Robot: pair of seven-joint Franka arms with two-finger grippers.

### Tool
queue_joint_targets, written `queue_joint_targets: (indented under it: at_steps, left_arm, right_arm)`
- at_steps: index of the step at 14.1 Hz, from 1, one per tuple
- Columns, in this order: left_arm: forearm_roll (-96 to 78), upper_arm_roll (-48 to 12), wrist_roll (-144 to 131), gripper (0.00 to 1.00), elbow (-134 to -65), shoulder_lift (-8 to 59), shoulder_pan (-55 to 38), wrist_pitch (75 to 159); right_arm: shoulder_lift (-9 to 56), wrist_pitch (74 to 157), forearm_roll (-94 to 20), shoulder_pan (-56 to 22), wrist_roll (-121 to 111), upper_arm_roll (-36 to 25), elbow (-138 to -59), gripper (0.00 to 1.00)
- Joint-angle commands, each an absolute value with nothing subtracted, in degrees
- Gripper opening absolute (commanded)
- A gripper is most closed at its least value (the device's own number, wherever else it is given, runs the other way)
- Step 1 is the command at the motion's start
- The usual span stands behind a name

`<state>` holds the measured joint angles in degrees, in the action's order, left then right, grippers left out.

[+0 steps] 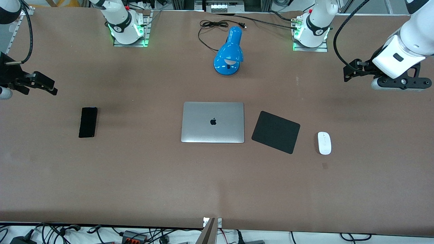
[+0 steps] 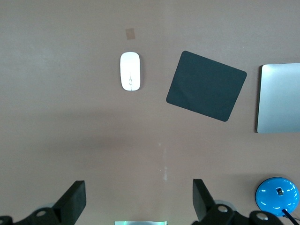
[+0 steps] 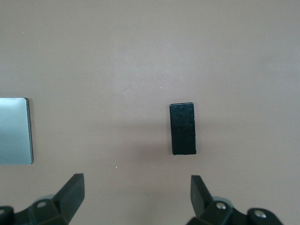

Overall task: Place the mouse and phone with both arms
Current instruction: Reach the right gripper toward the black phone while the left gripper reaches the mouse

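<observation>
The white mouse (image 1: pixel 324 143) lies on the brown table beside the black mouse pad, toward the left arm's end; it also shows in the left wrist view (image 2: pixel 130 71). The black phone (image 1: pixel 88 122) lies flat toward the right arm's end and shows in the right wrist view (image 3: pixel 183 129). My left gripper (image 1: pixel 354 70) (image 2: pixel 139 199) hangs high over bare table, open and empty, apart from the mouse. My right gripper (image 1: pixel 40 83) (image 3: pixel 138 194) hangs high over bare table, open and empty, apart from the phone.
A closed silver laptop (image 1: pixel 213 122) lies mid-table, with the black square mouse pad (image 1: pixel 276 131) (image 2: pixel 206 86) between it and the mouse. A blue desk lamp (image 1: pixel 229 52) with a black cord sits farther from the front camera than the laptop.
</observation>
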<state>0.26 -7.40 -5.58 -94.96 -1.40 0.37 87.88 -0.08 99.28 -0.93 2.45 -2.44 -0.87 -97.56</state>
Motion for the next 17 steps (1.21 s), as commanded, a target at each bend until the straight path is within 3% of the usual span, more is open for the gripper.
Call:
queue_joint_targets:
  at_steps: [1,10,17]
  left_arm:
    - [0.26,-6.94,-4.83,1.00,-93.69,-1.05,0.09,86.84]
    - [-0.43,-6.59,-4.92,1.00,-93.69,-0.88,0.44,86.75]
    - [-2.03,-6.15,-5.01,1.00,-93.34,7.19,2.90,86.75]
  right_arm:
    - [-1.76,98.97,-0.62,2.46,-3.08,-0.79,-99.14,1.00]
    - [1.92,98.96,-0.62,2.90,-2.37,-0.79,-99.23,1.00]
    - [14.22,103.78,-0.53,5.36,-2.11,-1.05,-99.23,1.00]
